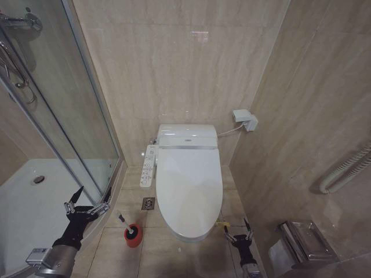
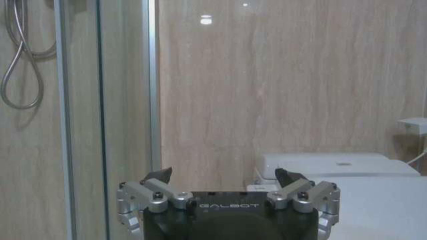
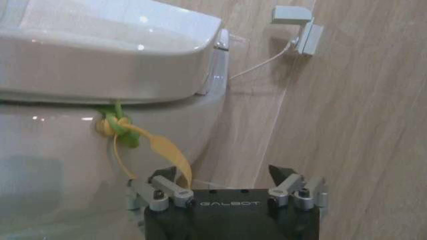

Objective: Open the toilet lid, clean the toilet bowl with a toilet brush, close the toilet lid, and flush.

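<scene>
The toilet lid [image 1: 190,179] lies shut over the toilet bowl [image 3: 60,165], so the inside of the bowl is hidden. The toilet brush [image 1: 124,222] stands in its red holder [image 1: 134,236] on the floor, left of the toilet's front. My left gripper [image 1: 94,192] is open and empty, raised by the shower's edge and left of the brush; in the left wrist view this gripper [image 2: 223,176] points at the wall with the lid [image 2: 380,205] off to one side. My right gripper [image 1: 238,229] is open at the toilet's front right; in its wrist view it [image 3: 221,174] sits just below a green-yellow tag [image 3: 137,137] tied under the seat rim.
A glass shower enclosure [image 1: 64,116] with a white tray [image 1: 29,202] fills the left. A control panel [image 1: 149,165] sticks out on the toilet's left, above a floor drain [image 1: 148,202]. A wall box [image 1: 246,118] and a metal paper holder [image 1: 304,243] are on the right.
</scene>
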Tool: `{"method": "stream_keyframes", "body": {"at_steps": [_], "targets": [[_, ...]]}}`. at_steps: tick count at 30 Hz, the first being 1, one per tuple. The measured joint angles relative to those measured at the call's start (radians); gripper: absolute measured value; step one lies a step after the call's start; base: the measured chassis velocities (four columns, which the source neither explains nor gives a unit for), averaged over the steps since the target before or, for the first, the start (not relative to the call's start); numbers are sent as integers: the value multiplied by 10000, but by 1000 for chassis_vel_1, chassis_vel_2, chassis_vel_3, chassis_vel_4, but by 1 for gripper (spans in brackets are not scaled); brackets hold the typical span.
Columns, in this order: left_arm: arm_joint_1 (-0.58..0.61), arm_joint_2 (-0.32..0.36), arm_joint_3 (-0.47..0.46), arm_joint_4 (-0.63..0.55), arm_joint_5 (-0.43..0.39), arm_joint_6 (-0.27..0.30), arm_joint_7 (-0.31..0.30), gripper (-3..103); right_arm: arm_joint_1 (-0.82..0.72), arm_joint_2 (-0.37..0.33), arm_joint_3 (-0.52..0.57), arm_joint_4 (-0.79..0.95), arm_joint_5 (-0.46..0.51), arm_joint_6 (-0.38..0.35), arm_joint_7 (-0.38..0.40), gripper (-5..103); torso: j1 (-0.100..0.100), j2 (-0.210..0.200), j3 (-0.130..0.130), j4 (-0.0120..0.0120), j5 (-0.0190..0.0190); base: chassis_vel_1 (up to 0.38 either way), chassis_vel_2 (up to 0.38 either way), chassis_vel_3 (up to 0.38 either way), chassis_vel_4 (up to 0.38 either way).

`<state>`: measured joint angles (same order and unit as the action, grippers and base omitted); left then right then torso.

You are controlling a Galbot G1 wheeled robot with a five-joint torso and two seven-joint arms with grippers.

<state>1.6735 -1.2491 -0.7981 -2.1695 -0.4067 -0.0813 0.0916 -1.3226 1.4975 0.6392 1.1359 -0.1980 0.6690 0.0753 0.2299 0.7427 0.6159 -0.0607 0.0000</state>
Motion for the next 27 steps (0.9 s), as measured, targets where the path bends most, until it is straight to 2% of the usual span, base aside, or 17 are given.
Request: {"method": "stream_keyframes", "body": {"at_steps": [6,7,14,15,21,22,27], "targets": [[0,0,0,0,0,0,0,100,-65,73,-20,2,-64,35,-3,91,0,0,0,0,0,0,0,0,0],[0,0,0,0,0,0,0,100,-65,73,-23,7,-67,42,-1,65,0,0,0,0,-1,0,0,0,0],[0,0,0,0,0,0,0,100,-38,113,-57,25,-82,99,6,65,0,0,0,0,-1,0,0,0,0],[0,0,0,0,0,0,0,100,-38,138,-60,37,-93,107,8,37,0,0,0,0,0,0,0,0,0],[0,0,0,0,0,0,0,100,-76,176,-69,129,-159,141,186,37,0,0,0,0,0,0,0,0,0],[0,0,0,0,0,0,0,100,-107,168,-69,152,-165,169,204,10,0,0,0,0,0,0,0,0,0],[0,0,0,0,0,0,0,100,-248,137,-42,384,-95,225,214,10,0,0,0,1,1,0,0,0,0]]}}
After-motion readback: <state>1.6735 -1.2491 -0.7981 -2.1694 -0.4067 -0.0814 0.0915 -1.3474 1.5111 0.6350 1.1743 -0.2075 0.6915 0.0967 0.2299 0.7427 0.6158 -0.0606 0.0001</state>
